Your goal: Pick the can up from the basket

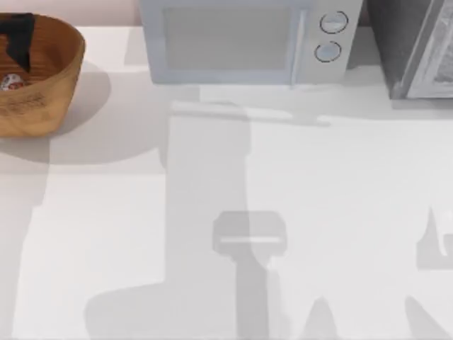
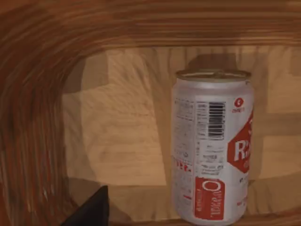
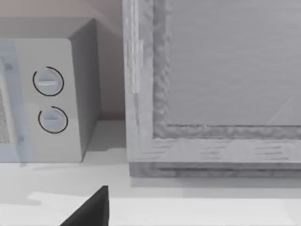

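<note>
Where the top view looks down on the white bench [image 1: 283,184], the basket [image 1: 53,78] sits at its far left edge, partly cut off. Inside it, against the left side, a sliver of the can [image 1: 11,82] shows its white and red side. A dark shape, the left hand [image 1: 18,39], reaches down into the basket just above the can; whether its fingers are spread or closed cannot be told. A microwave [image 1: 248,39] stands along the back of the bench, with a grey cabinet [image 1: 417,46] at the far right corner. Arm shadows lie across the bench.

Seen from the left wrist, the can [image 2: 212,146] lies on its side on the basket's wooden floor, with the ribbed wall [image 2: 33,117] curving around it. Its barcode and red label face the camera. One dark fingertip [image 2: 91,209] of the left hand shows at the picture's edge, apart from the can, holding nothing.

From the right wrist, the microwave's two dials [image 3: 49,101] and the cabinet [image 3: 211,84] stand on the bench ahead. One dark fingertip [image 3: 91,209] of the right hand shows, touching nothing; its opening cannot be told.
</note>
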